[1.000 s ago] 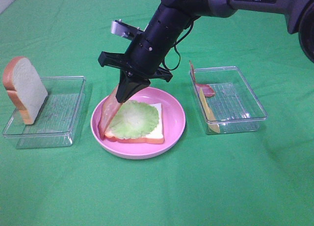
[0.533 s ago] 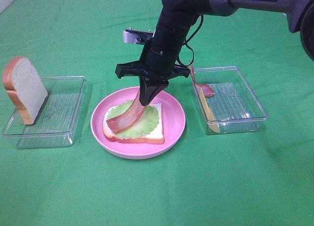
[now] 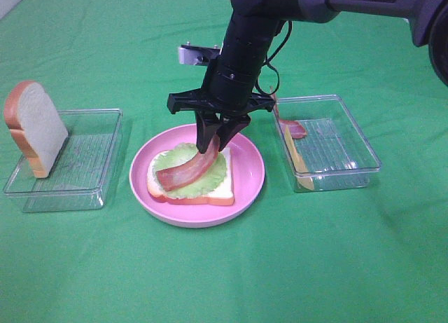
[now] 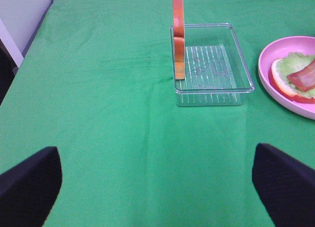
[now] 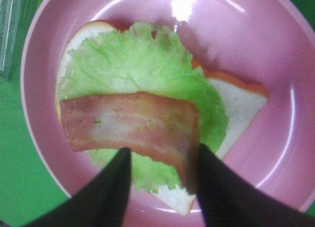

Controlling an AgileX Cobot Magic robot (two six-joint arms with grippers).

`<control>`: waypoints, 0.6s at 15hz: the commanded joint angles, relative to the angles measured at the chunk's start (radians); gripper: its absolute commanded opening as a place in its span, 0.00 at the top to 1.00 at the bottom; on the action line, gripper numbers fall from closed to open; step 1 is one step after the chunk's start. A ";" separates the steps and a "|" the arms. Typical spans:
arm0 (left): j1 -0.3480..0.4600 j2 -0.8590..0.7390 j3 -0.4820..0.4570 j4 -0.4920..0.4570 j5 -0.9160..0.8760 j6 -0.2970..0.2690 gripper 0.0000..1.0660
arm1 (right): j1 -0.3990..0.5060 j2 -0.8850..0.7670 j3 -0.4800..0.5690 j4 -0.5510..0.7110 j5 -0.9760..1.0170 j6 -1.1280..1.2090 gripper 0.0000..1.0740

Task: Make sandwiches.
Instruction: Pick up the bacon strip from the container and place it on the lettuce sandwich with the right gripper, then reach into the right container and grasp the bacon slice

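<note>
Since 0.5 s ago: the bacon strip (image 3: 183, 171) has dropped from hanging to lying across the lettuce leaf (image 3: 211, 174), and the right end effector (image 3: 216, 143) has parted its fingers. Its jaws now stand spread, gripping nothing, with the strip's upper end between the tips; I cannot tell whether they touch it. The lettuce lies on a bread slice (image 3: 221, 190) in the pink plate (image 3: 249, 170) at frame centre. At left, a second bread slice (image 3: 35, 127) leans upright on a clear tray (image 3: 91, 162). At right, another tray (image 3: 339, 144) holds a cheese square (image 3: 294, 158) and spare bacon (image 3: 295, 129). The left end effector (image 4: 157, 187) is spread wide over the green surface (image 3: 315, 253).
</note>
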 commanded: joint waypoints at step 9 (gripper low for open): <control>-0.005 -0.014 0.003 -0.002 -0.014 -0.001 0.07 | -0.005 -0.160 -0.047 -0.350 0.017 0.226 0.08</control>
